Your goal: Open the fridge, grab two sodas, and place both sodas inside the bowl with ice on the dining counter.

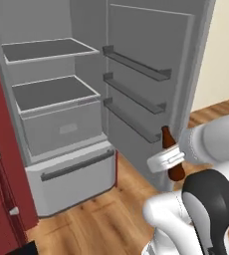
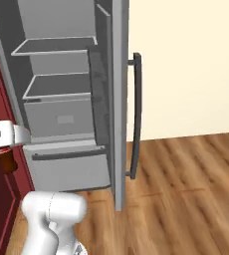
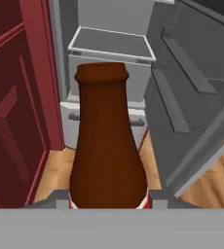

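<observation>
Before the open fridge (image 1: pixel 61 99): soda (image 1: pixel 172 154) carried clear of the cabinet, above the wood floor (image 1: pixel 101 219).
Claw (image 1: pixel 173 158): shut on the soda's lower body, bottle upright, neck up.
Soda look: dark brown glass, narrow neck, flared lip, sliver of red label seen at the grip in hand view (image 3: pixel 106 146).
Fridge: door (image 2: pixel 117 99) swung wide, shelves and drawer seen w/o bottles.
Step judged: carry to bowl w/ ice; bowl not seen yet.
How to do well: bottle to be kept vertical, grip held firm, arm swung wide of door edge and red panel (image 1: pixel 2 174), slow turns advised.
</observation>
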Robot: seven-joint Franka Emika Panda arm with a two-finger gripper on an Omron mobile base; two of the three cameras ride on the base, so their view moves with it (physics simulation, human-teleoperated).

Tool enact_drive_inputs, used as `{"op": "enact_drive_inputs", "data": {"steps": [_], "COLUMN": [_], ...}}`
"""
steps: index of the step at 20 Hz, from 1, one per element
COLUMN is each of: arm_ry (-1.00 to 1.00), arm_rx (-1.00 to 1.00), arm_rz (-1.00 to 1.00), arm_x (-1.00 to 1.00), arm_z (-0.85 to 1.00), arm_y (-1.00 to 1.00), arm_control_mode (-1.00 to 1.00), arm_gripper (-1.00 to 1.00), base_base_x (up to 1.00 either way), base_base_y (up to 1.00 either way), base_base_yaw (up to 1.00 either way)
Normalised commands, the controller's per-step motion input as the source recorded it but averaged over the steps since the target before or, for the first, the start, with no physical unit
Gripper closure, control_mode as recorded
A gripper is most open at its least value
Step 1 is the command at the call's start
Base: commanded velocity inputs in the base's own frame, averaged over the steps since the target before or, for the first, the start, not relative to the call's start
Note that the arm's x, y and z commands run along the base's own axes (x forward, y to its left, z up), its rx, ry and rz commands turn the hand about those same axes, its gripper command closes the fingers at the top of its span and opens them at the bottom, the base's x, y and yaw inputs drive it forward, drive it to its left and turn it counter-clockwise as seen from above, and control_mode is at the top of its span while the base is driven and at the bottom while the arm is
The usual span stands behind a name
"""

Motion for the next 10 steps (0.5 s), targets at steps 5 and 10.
{"op": "enact_drive_inputs", "data": {"steps": [5,10], "arm_ry": [0.00,0.00], "arm_rx": [0.00,0.00], "arm_rz": [0.00,0.00], "arm_x": [0.00,0.00], "arm_z": [0.00,0.00], "arm_y": [0.00,0.00], "arm_control_mode": [1.00,1.00], "arm_gripper": [1.00,1.00], "base_base_x": [-0.52,-0.09], "base_base_y": [-0.15,-0.32], "base_base_yaw": [-0.54,-0.55]}}
